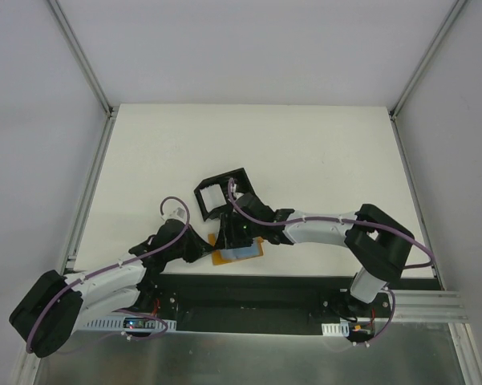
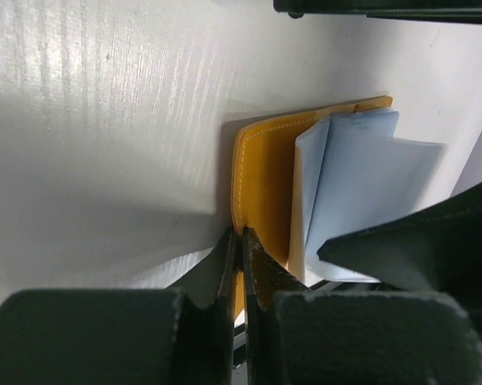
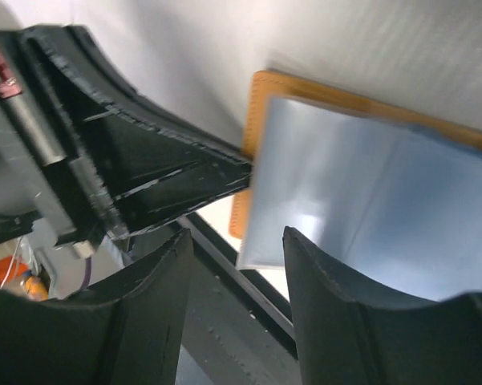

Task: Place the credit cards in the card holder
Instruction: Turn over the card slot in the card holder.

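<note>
black holder (image 1: 218, 179), white ridged insert. left fingers (image 2: 220, 281) clamp stitched orange wallet (image 2: 265, 176); right fingers (image 3: 144, 321) apart over blue sleeve (image 3: 369, 200).

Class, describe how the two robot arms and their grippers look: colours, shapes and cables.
The left arm and right arm match: white tube-like links between bulky black joints, with a thin purple cable running along each. The left gripper and right gripper are black, each with two broad matt fingers whose edges look rough and layered.
</note>
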{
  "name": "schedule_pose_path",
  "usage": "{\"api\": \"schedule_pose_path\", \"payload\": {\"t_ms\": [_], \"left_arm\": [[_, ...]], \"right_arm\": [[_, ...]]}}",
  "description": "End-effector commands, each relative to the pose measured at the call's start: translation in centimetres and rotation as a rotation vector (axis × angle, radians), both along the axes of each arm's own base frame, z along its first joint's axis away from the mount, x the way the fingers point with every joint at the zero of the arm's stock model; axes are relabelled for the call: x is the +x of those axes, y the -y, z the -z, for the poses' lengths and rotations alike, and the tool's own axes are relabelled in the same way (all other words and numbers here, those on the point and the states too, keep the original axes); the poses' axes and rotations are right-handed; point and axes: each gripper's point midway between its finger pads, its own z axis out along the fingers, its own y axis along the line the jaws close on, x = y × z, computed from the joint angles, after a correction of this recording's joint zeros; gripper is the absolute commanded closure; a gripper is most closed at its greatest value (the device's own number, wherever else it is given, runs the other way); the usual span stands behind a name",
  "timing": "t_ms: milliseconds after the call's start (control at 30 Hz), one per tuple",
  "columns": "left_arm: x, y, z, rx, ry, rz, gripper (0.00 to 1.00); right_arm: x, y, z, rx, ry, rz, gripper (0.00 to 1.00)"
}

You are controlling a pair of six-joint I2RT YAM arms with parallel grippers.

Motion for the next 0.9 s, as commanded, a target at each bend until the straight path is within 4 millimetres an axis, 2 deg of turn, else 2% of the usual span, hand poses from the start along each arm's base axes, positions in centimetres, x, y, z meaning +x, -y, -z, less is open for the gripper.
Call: {"api": "schedule_pose_path", "payload": {"t_ms": [0,100,233,300,400,667,867], "left_arm": [[-1.7,-2.6,3.7,0.130,-0.108,-0.033,1.00],[-1.9,-2.5,4.1,0.130,-0.133,-0.034,1.00],[-2.0,-2.5,4.3,0.133,-0.146,-0.033,1.00],[-2.0,-2.5,4.2,0.131,-0.137,-0.030,1.00],[-1.9,-2.5,4.1,0.130,-0.124,-0.025,1.00],[-1.7,-2.3,3.6,0.115,-0.091,-0.010,1.00],[-1.8,-2.3,3.5,0.110,-0.087,-0.009,1.00]], "right_arm": [[-0.7,-2.5,-4.5,0.163,0.034,-0.091,0.48],[-0.1,-1.7,-5.6,0.155,0.093,-0.066,0.48],[2.1,2.2,-5.3,0.020,0.202,0.057,0.47],[2.7,4.8,-4.0,-0.071,0.197,0.121,0.46],[3.5,7.1,-2.4,-0.140,0.183,0.182,0.46],[3.5,7.8,0.4,-0.209,0.132,0.182,0.45],[3.4,7.7,1.4,-0.238,0.116,0.177,0.44]]}}
